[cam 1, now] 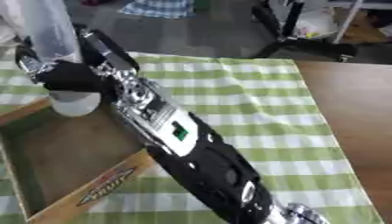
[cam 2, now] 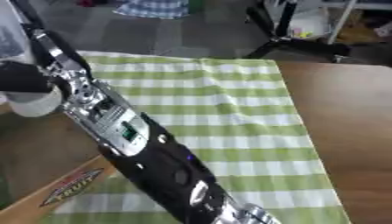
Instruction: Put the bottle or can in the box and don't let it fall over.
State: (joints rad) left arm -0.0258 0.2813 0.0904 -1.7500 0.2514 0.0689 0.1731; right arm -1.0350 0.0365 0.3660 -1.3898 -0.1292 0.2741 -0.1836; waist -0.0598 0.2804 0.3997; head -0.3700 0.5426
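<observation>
The right hand (cam 1: 65, 76) reaches across from the lower right, its long black and silver arm lying diagonally over the green checked cloth (cam 1: 260, 113) that covers part of the bench (cam 1: 348, 109). Its fingers are curled round a pale, clear bottle (cam 1: 54, 39), which stands upright and shows above and below the hand. The bottle's base hangs over the far corner of the open wooden box (cam 1: 69, 153), just inside its rim; whether it touches the box floor I cannot tell. So the carry looks nearly done: the bottle is at the box and has not tipped. What is left, by my reading, is to set it down on the floor and let go without knocking it. The left hand is not visible.
</observation>
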